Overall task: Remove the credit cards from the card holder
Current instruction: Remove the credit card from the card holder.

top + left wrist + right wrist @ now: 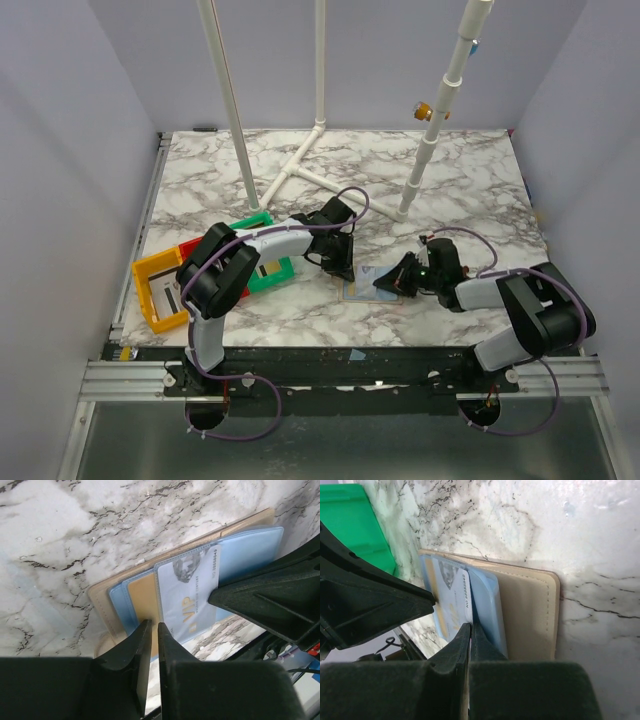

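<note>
Beige card holder lies flat on the marble table, between the 2 grippers. The white card sticks partly out of its blue pocket. The right gripper, fingers shut on the white card's edge, rests on the holder; it should pin it firmly while the left gripper, at the holder's edge beside the white card, draws level. Its fingers are almost together; whether they pinch anything is hidden. A 2nd card, a gold one, is plain to see.
</note>
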`<action>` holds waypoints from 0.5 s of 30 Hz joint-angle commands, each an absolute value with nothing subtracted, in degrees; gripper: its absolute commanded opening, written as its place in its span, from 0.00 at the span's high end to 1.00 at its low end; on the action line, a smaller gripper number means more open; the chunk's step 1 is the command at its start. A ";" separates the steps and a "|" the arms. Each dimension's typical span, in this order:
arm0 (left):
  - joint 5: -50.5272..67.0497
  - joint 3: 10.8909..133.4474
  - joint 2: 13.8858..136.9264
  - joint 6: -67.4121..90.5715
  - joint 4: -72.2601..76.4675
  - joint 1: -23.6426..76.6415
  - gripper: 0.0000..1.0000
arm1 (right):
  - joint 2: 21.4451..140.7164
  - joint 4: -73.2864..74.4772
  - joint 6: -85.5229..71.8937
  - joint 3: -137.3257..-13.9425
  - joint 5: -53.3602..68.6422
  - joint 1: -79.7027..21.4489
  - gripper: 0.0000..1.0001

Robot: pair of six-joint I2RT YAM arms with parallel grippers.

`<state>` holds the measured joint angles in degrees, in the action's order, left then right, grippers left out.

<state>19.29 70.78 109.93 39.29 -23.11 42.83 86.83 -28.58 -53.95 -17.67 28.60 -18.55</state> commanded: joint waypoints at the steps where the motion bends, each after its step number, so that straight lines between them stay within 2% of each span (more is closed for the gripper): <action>1: 18.31 70.37 110.31 38.42 -24.56 43.15 0.91 | 85.83 -15.62 -49.85 -17.21 17.75 -18.37 0.99; 6: 19.88 71.05 110.00 37.97 -24.02 43.67 0.94 | 81.35 -7.42 -48.23 -19.48 12.21 -18.37 0.99; 15: 21.86 73.48 110.07 38.27 -23.47 44.82 0.94 | 82.43 -7.70 -48.03 -19.52 12.67 -18.35 0.99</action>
<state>20.23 70.94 109.93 38.83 -23.29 44.07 80.23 -15.22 -50.94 -20.53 19.99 -18.76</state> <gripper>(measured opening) 0.058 0.008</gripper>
